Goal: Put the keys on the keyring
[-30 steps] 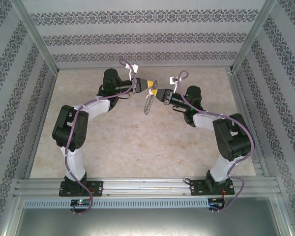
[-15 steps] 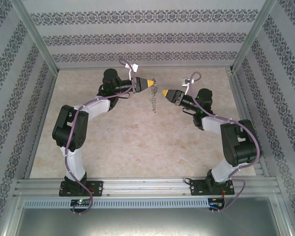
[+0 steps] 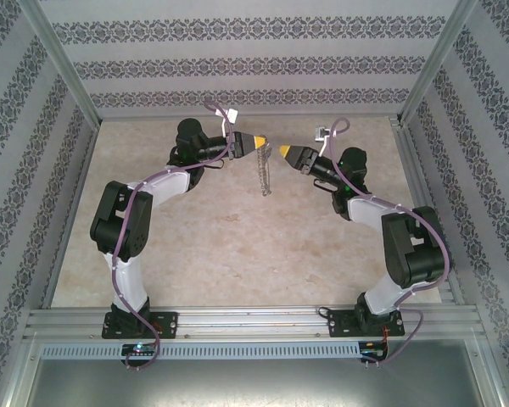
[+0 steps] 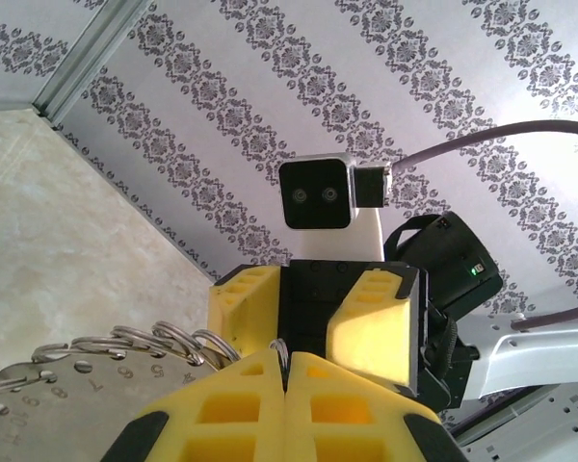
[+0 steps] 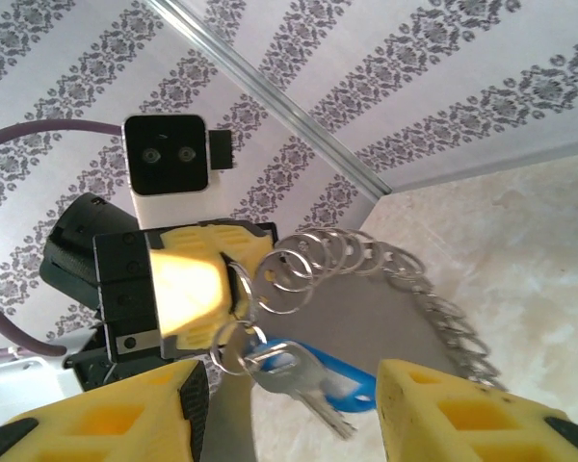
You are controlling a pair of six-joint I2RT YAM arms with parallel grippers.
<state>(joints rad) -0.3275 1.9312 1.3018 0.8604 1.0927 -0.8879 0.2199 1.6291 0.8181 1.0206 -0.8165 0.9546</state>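
The left gripper is closed tight on the keyring, its yellow fingers pressed together over one thin wire loop. It holds the keyring in the air near the middle of the far edge of the surface. From there the keyring sticks out stiff, clear of the surface as far as the top view tells. Small rings line its rim, and the left wrist view shows numbers stamped along that edge.

The key, silver with a blue head, dangles from a small ring just beside the left gripper's fingertips.

The right gripper faces the left one, tip toward tip, near but apart, with its fingers spread wide. In the right wrist view the key hangs between those fingers and touches neither.

A broad stretch of surface lies between the two arms, running down to the metal rail at the near edge. The patterned wall rises just behind both grippers.
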